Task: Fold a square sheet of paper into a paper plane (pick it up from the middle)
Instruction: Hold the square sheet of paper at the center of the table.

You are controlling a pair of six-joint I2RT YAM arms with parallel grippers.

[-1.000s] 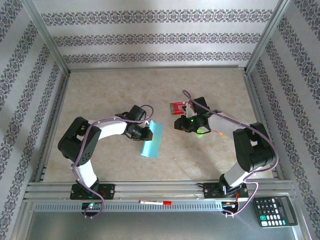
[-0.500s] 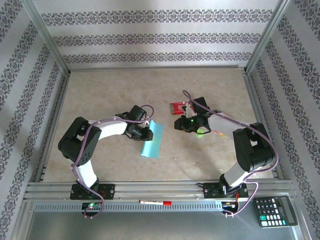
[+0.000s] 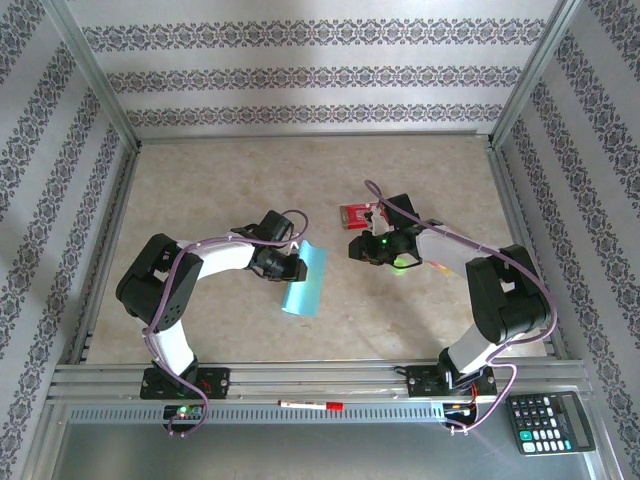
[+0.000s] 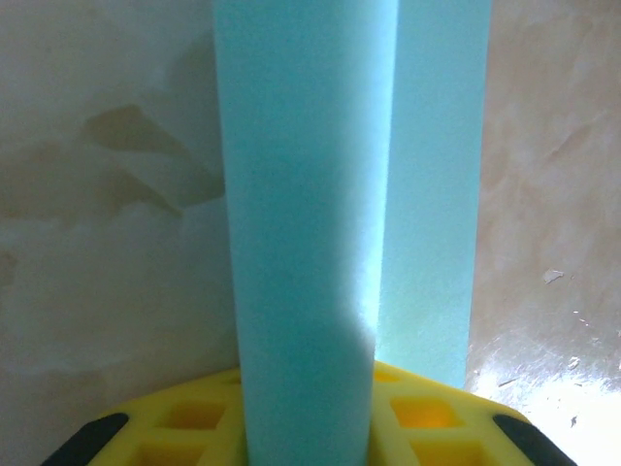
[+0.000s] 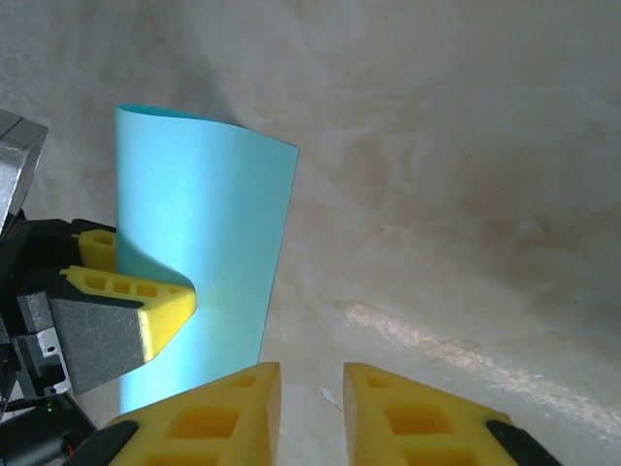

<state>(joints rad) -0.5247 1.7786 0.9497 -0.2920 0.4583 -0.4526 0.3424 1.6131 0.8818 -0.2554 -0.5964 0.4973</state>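
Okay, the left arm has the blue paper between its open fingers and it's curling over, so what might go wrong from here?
1. The left gripper has its part-open fingers around the square sheet of paper near the middle, and the sheet bows over; it might slip out or take a stray crease.
2. The right gripper has its jaws only narrowly apart; coming in, it may shove the free edge rather than catch it.
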